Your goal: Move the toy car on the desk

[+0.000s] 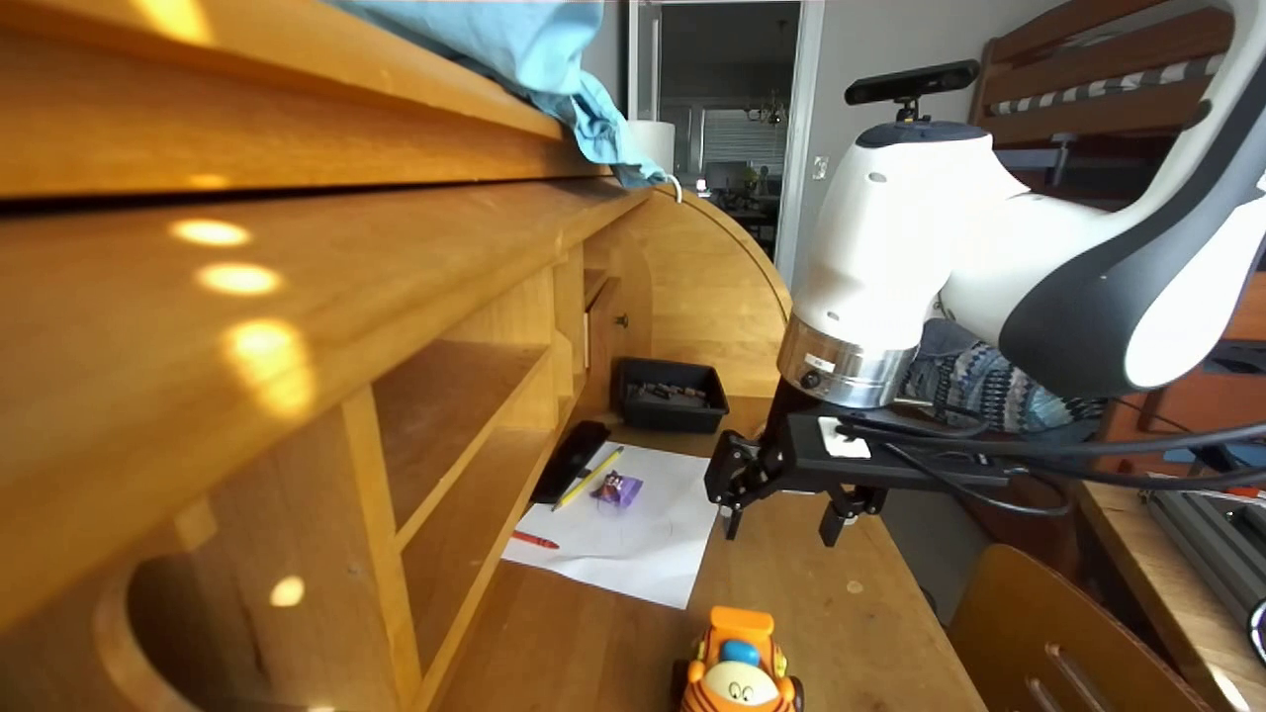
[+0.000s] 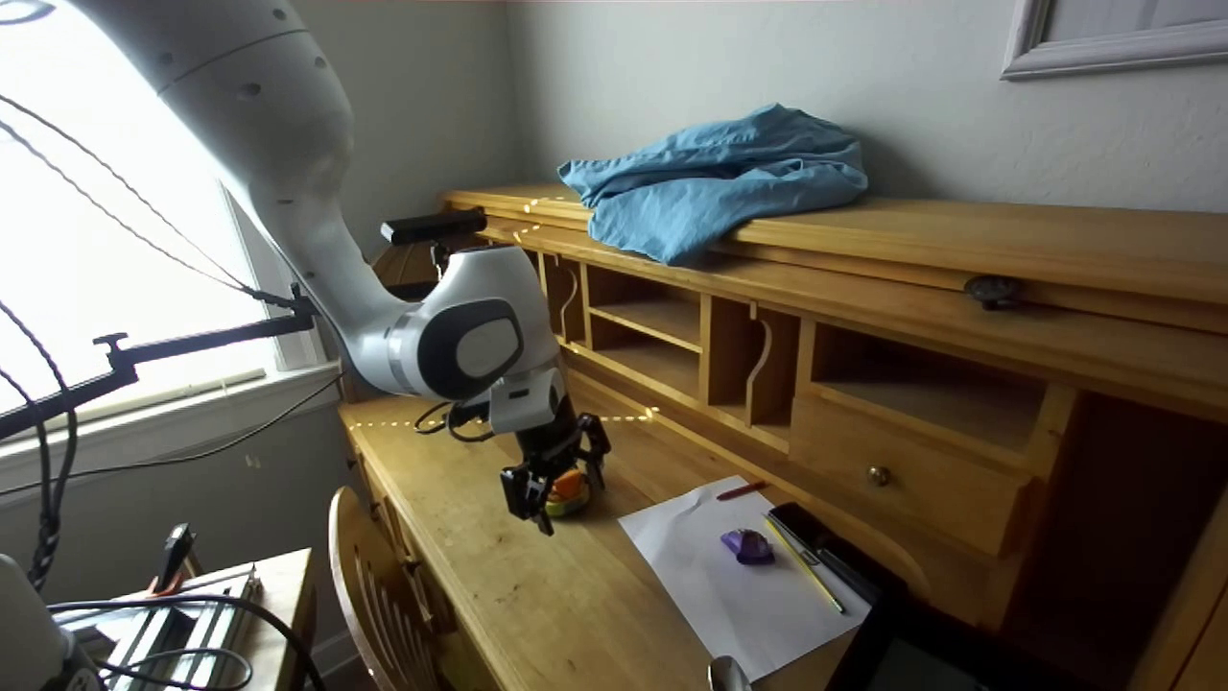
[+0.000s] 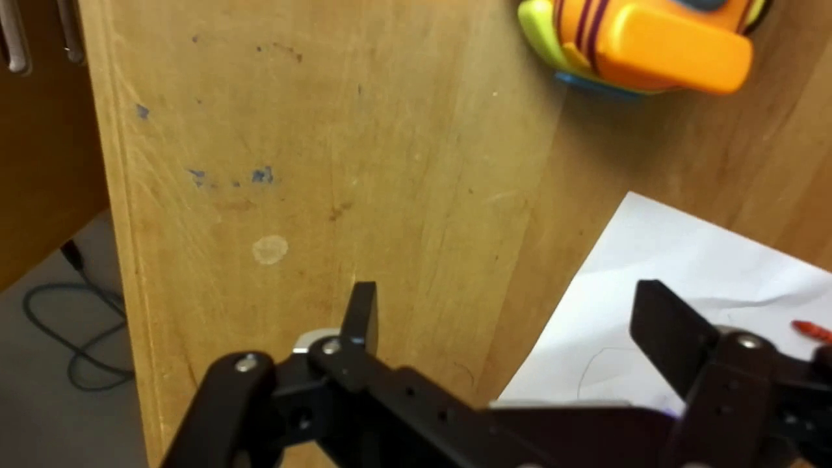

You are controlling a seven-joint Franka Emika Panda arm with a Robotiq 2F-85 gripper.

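Observation:
The toy car, orange and yellow with a blue spot, stands on the desk (image 1: 851,623) in both exterior views (image 1: 740,667) (image 2: 568,488). In the wrist view the car (image 3: 669,49) is at the top right, cut off by the frame edge, with a green side showing. My gripper (image 1: 781,529) is open and empty above the desk, apart from the car, between the car and the black tray. In an exterior view the gripper (image 2: 573,501) stands in front of the car and partly hides it. In the wrist view the open fingers (image 3: 507,292) have only wood and paper beneath them.
A white paper (image 1: 643,564) lies beside the gripper, with a purple item (image 1: 617,489), a yellow pencil (image 1: 587,479) and a red crayon (image 1: 535,539). A black tray (image 1: 671,420) stands behind. Cubby shelves (image 2: 662,331) line one side; a chair (image 2: 360,576) stands at the open edge.

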